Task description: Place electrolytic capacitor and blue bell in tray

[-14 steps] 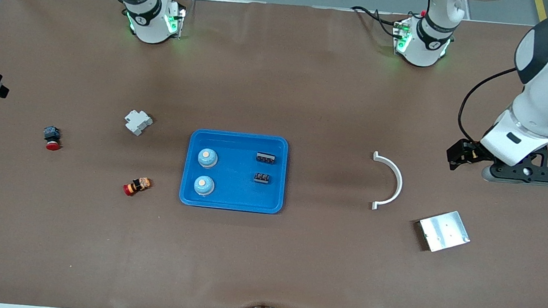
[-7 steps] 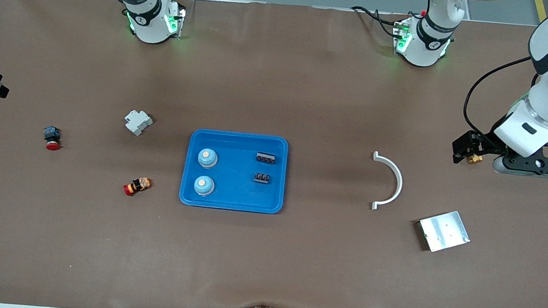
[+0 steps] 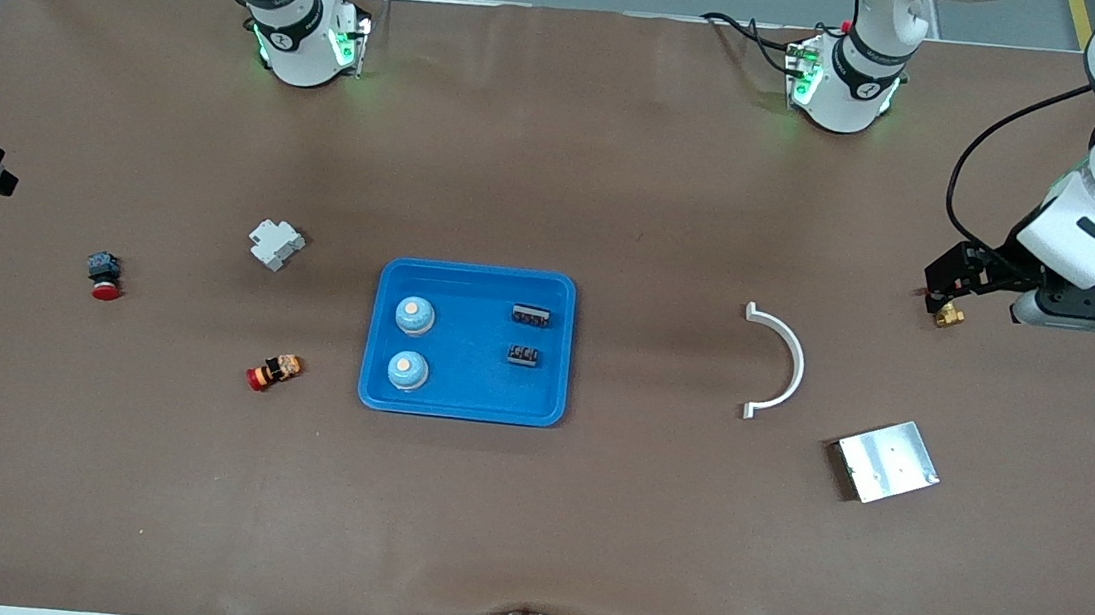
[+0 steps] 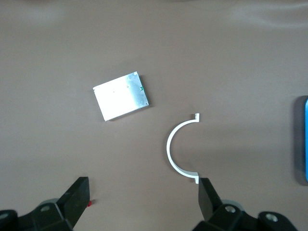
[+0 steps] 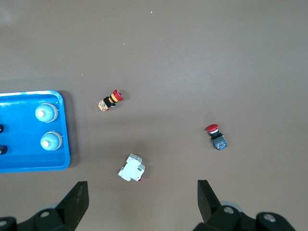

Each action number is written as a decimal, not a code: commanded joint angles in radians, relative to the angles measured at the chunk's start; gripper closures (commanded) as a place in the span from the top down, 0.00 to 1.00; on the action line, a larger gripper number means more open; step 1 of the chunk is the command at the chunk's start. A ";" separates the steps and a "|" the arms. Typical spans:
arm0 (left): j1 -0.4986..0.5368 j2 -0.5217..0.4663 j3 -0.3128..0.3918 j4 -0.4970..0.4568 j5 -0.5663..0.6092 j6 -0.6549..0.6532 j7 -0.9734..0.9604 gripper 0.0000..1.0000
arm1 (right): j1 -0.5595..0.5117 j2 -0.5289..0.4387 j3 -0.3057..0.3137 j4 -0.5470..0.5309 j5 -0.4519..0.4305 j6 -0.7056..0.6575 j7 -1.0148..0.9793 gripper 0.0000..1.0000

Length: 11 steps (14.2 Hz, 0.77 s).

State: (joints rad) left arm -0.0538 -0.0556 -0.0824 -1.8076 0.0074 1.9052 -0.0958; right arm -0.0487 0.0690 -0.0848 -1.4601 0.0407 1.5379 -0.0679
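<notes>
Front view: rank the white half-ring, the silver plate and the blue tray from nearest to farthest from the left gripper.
The left gripper hangs open at the left arm's end of the table.
1. White half-ring: between that gripper and the tray.
2. Silver plate: nearer the front camera than the half-ring; only a little farther from the gripper.
3. Blue tray: mid-table, clearly farthest.

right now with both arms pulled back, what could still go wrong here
The tray already holds two blue bells and two small black parts, so another drop could knock them. The open left pincer hangs over bare table beside the white curved piece, which a low sweep might push. The open right pincer waits over the white breaker.
</notes>
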 commanded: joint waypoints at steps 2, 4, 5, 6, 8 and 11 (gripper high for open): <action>-0.023 -0.076 0.013 -0.012 -0.021 -0.064 0.022 1.00 | -0.002 -0.003 0.007 0.000 -0.024 0.008 0.000 1.00; -0.023 -0.092 0.010 -0.009 -0.021 -0.109 0.011 1.00 | 0.000 -0.006 0.008 -0.002 -0.024 -0.004 0.000 1.00; -0.021 -0.096 0.004 -0.009 -0.021 -0.144 0.007 1.00 | -0.002 -0.005 0.008 -0.002 -0.024 -0.002 0.000 1.00; -0.018 -0.098 -0.005 -0.009 -0.021 -0.178 0.002 1.00 | -0.003 -0.003 0.008 -0.002 -0.024 0.005 0.000 1.00; -0.012 -0.098 -0.017 0.004 -0.021 -0.199 0.005 1.00 | -0.002 -0.003 0.008 -0.002 -0.024 0.005 0.000 1.00; -0.012 -0.087 -0.017 0.025 -0.021 -0.235 -0.002 1.00 | -0.003 -0.003 0.008 -0.002 -0.024 0.002 0.000 1.00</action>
State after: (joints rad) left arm -0.0693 -0.1404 -0.0961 -1.8025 0.0063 1.7062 -0.0971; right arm -0.0482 0.0692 -0.0826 -1.4602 0.0301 1.5408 -0.0680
